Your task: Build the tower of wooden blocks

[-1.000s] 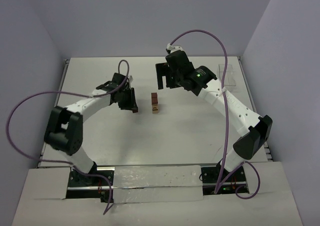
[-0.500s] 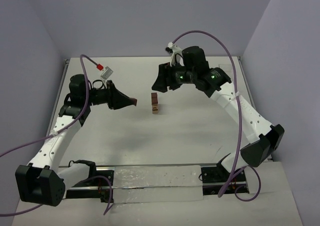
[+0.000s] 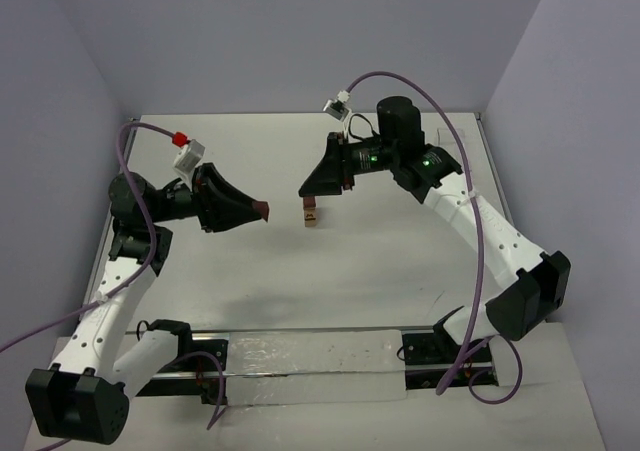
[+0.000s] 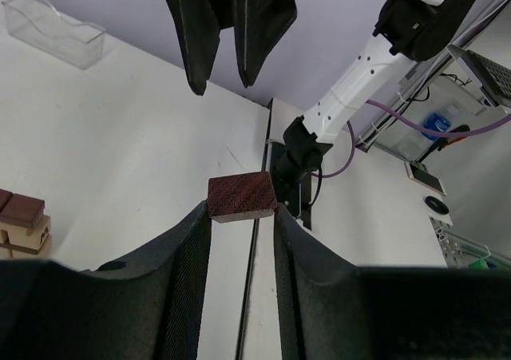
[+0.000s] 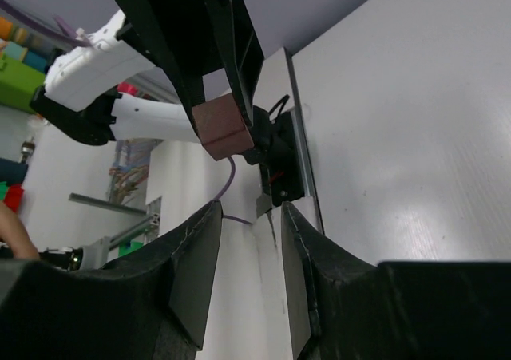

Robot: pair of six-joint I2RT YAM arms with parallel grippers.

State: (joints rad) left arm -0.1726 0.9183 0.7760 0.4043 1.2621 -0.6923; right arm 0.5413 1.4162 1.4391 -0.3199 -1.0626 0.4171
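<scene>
A dark reddish-brown wood block point(image 4: 242, 196) is pinched at the tips of my left gripper point(image 4: 242, 212), which is shut on it and held above the table. From above, that left gripper point(image 3: 256, 211) points right, a short way left of the tower point(image 3: 312, 211). The tower is a short stack of brown and tan cubes and also shows in the left wrist view point(image 4: 20, 220). My right gripper point(image 3: 304, 190) hangs high above and right of the tower, pointing left at the held block point(image 5: 223, 128). Its jaws point(image 5: 249, 216) stand apart with nothing between them.
A clear plastic tray point(image 4: 52, 29) lies at the far right of the table. Purple cables loop above both arms. The table's metal front rail point(image 3: 300, 333) runs between the two arm bases.
My left arm has swung back and up with the brown block, its gripper now pointing right. The right gripper has tipped level toward the left and its jaws have narrowed.
</scene>
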